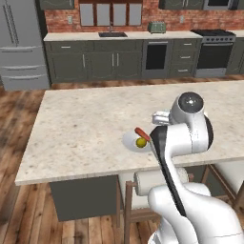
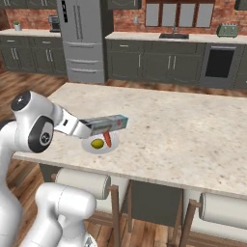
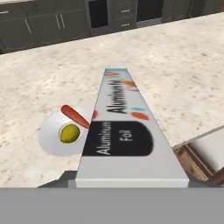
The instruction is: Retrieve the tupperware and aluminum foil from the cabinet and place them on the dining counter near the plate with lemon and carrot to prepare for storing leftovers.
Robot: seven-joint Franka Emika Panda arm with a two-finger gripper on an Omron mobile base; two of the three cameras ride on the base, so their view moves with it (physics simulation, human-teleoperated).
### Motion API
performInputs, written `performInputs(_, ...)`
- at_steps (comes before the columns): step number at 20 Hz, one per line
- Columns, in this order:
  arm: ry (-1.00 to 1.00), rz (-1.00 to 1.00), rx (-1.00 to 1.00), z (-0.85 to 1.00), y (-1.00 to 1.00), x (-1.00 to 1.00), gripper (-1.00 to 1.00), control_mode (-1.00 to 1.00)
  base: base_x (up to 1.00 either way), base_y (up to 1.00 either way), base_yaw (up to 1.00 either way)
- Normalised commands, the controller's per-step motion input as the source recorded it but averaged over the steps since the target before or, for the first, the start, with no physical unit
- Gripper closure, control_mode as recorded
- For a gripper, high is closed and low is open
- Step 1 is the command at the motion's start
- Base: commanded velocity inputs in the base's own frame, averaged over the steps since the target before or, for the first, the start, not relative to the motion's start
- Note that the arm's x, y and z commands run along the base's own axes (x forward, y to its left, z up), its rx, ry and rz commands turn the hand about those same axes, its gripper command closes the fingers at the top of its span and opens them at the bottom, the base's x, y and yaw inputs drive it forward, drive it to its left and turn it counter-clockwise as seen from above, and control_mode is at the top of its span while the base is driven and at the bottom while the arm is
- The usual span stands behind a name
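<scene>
My gripper (image 2: 92,127) is shut on one end of a long aluminum foil box (image 2: 109,123), held level above the dining counter (image 2: 183,130). In the hand view the aluminum foil box (image 3: 124,131) stretches away from me from between the fingers. Just below and beside it sits the white plate (image 2: 89,145) with a yellow lemon (image 2: 97,143) and an orange carrot (image 2: 107,139). The plate (image 3: 49,139), lemon (image 3: 69,133) and carrot (image 3: 75,115) lie left of the box in the hand view. The plate (image 1: 129,141) stands near the counter's front edge. The tupperware is out of view.
Padded stools (image 2: 83,183) (image 2: 224,210) are tucked under the counter's near edge. Across the wooden floor run dark cabinets with a sink (image 1: 112,34), a toaster (image 1: 157,27), a stove (image 1: 215,53) and a steel fridge (image 1: 21,45).
</scene>
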Motion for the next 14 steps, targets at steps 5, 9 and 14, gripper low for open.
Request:
performInputs(5,-0.16,0.01,-0.08,-0.22,0.46,0.47,1.0,-1.0,0.0,0.0,0.0)
performInputs(9,-0.07,0.17,-0.08,-0.27,0.47,0.44,1.0,-1.0,0.0,0.0,0.0)
performInputs(14,0.08,0.27,-0.07,-0.3,0.67,0.45,1.0,-1.0,0.0,0.0,0.0)
